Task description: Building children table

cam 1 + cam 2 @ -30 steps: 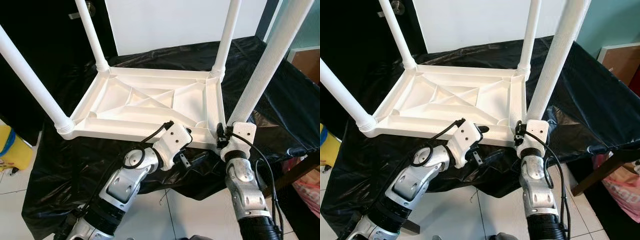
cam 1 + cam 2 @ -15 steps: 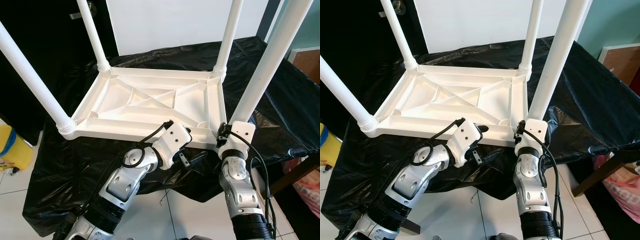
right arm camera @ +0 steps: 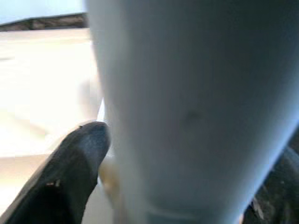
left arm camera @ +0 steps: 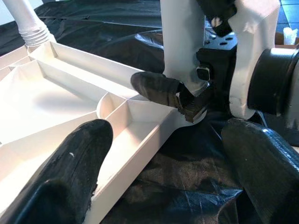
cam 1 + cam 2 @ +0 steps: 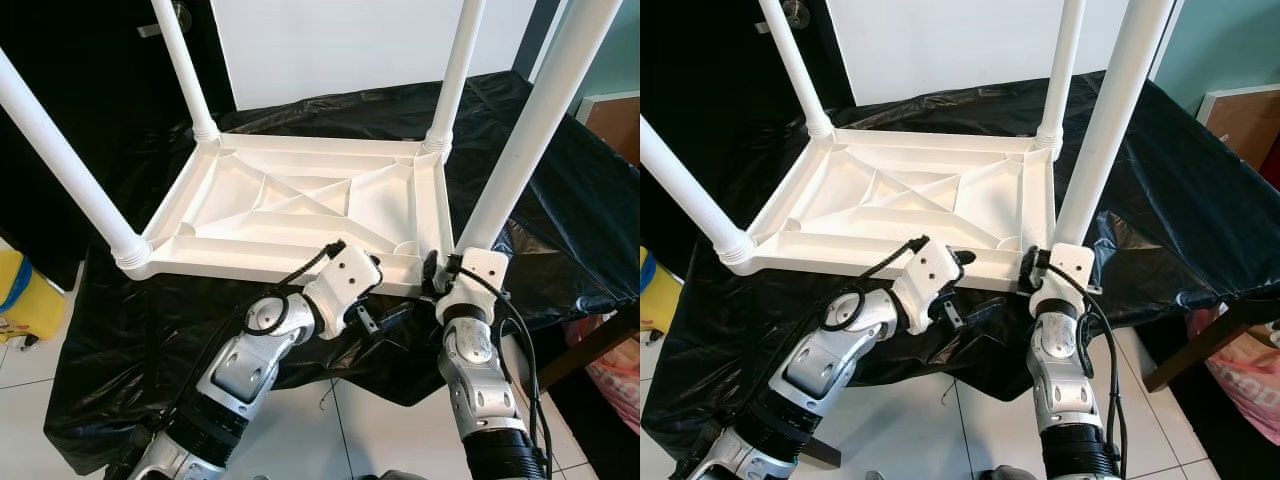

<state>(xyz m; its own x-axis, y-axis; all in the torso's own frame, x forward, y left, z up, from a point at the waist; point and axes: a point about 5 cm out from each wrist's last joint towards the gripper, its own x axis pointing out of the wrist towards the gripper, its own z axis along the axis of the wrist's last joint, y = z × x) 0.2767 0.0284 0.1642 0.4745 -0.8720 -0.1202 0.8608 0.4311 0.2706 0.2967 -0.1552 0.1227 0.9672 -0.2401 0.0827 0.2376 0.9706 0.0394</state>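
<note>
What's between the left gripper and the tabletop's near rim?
In the left wrist view nothing separates them: the open left gripper straddles the upturned tabletop rim, with black sheet showing below.

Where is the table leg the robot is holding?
The fourth leg stands at the near right corner of the upside-down tabletop, on the robot's right in the head views. The right gripper clamps its base, and the left gripper waits beside it.

Black plastic sheeting (image 5: pixel 140 320) drapes the work surface. White tiled floor (image 5: pixel 30 400) below. White wall (image 5: pixel 330 45) behind, teal wall (image 5: pixel 1230 45) right.
</note>
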